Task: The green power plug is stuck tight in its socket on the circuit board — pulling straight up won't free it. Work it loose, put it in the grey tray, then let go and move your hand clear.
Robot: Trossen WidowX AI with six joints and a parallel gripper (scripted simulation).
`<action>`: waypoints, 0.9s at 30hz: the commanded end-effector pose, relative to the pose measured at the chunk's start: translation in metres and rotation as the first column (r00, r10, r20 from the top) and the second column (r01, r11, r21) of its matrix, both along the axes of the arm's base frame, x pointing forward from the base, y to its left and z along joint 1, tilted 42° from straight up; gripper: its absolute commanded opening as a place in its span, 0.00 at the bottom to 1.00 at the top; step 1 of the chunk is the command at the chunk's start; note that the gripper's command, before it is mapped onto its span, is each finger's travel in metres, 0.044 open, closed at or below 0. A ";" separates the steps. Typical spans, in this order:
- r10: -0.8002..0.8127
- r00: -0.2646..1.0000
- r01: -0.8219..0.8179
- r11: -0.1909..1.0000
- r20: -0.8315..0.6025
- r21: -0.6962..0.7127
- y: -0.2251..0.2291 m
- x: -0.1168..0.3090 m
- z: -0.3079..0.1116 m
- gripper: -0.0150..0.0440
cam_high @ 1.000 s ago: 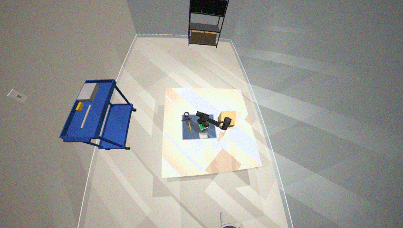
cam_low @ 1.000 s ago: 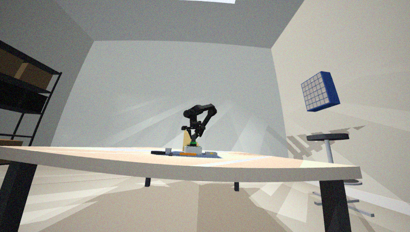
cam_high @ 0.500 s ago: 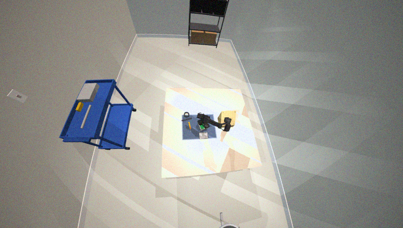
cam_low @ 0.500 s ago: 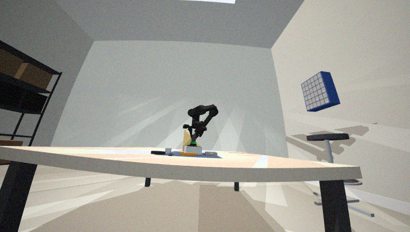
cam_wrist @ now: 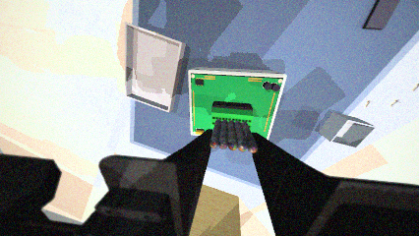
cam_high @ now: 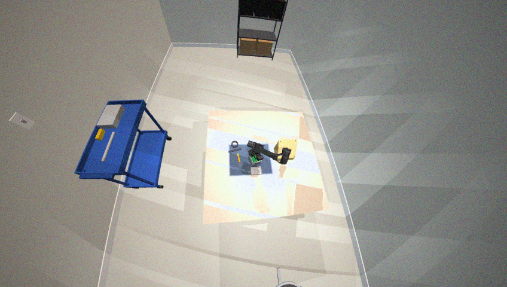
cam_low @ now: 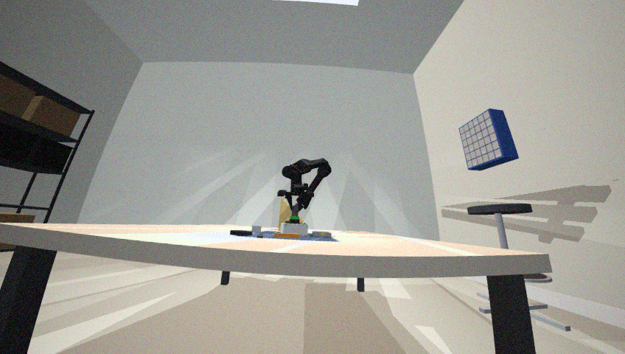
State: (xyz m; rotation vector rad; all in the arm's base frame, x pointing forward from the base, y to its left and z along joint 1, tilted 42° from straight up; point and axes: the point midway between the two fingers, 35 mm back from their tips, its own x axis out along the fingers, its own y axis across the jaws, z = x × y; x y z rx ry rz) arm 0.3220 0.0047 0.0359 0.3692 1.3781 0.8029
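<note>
Gripping the ribbed-wired green plug [cam_wrist: 232,112] with the gripper [cam_high: 255,156] [cam_low: 294,214] [cam_wrist: 231,135], at the dark socket on the flat circuit board [cam_high: 255,159] [cam_wrist: 204,100]. Near the blue mat's [cam_high: 233,170] [cam_wrist: 300,29] edge, shallow, thin-walled grey tray [cam_high: 256,171] [cam_wrist: 179,76]. Round black ring [cam_high: 231,144] by a corner.

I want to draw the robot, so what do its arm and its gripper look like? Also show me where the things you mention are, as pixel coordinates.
The arm [cam_high: 267,152] [cam_low: 312,164] is black all over, with chunky, rounded joints. Its gripper [cam_wrist: 231,135] is black too, with two long fingers that get thinner towards their tips. I can't see any stickers on them.
</note>
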 end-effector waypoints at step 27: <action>-0.032 0.999 0.032 0.999 0.014 -0.033 -0.016 -0.001 0.017 0.25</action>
